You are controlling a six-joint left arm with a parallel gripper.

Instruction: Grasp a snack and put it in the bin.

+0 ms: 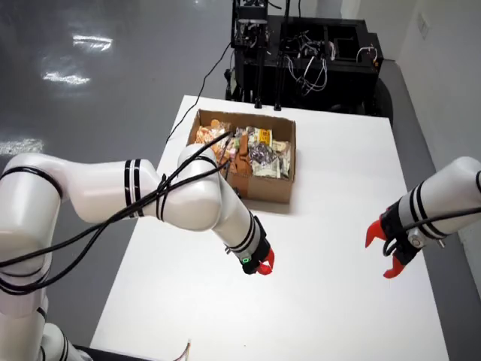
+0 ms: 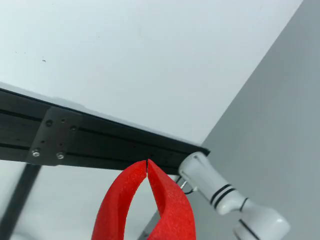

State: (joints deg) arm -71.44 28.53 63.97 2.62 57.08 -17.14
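The claw is clenched on nothing: in the view that rides on it, its two smooth red curved fingers meet at their tips with only a hairline seam between them. From above it hangs low over the matt white table, at the end of a glossy white rounded arm ringed with black bands; a black cable loops along that arm.

The snacks lie in an open brown cardboard box on the far half of the table, a heap of crinkled packets in orange, yellow and silver. The arm's bulky elbow stands just before the box's near left corner in the view from above and hides part of that wall. The claw is well apart from the box, nearer the camera.

A second arm reaches in from the right of the view from above, its red claw spread wide over the table's right edge. Behind the table stands a black rack tangled with wires, on a shiny grey floor.

The riding view shows the table's black ribbed rail with a grey screwed bracket, and a white banded arm segment to the lower right
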